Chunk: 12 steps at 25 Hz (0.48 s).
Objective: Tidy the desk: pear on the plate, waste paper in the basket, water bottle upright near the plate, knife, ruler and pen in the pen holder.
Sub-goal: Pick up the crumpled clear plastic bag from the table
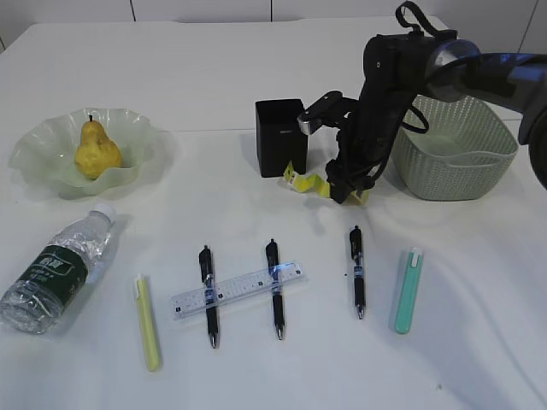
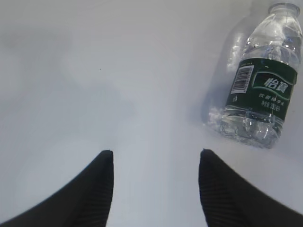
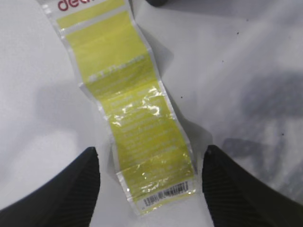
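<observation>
Lying flat, 3 black pens (image 1: pixel 276 287) (1 ruler (image 1: pixel 238 290) across 2), 1 bottle (image 1: pixel 58 268)

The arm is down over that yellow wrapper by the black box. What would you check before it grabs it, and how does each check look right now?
1. Right gripper jaws apart: ok.
2. Waste paper lies between the fingertips: ok.
3. Paper lying free, nothing on top of it: ok.
4. Pen holder out of the jaws' way: cannot tell, it stands close beside the paper.
5. Basket upright, open, room inside: ok.
6. Left gripper away, over bare table near the water bottle: ok.
</observation>
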### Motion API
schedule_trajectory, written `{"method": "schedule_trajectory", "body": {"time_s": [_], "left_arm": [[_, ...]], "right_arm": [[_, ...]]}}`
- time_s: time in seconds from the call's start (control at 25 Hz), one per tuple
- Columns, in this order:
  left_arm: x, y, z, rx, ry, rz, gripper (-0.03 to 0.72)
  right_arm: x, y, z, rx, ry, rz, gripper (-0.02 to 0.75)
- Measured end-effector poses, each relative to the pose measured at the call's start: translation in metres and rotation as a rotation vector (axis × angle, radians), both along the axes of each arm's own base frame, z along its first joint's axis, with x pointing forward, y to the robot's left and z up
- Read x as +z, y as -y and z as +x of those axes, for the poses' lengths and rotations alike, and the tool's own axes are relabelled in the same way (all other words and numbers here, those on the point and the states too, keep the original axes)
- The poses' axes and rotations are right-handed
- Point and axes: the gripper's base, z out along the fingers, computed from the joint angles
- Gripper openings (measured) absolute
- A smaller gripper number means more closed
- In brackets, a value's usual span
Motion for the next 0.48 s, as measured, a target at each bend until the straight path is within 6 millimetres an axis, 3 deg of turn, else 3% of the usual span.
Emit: {"method": "schedule_trajectory", "body": {"time_s": [0.48], "left_arm": [[-0.0001,0.0,-0.0002,0.0,-0.002,0.0,0.401]], "right_arm": [[0.0,0.0,0.0,0.0,0.0,0.0,0.371]]}}
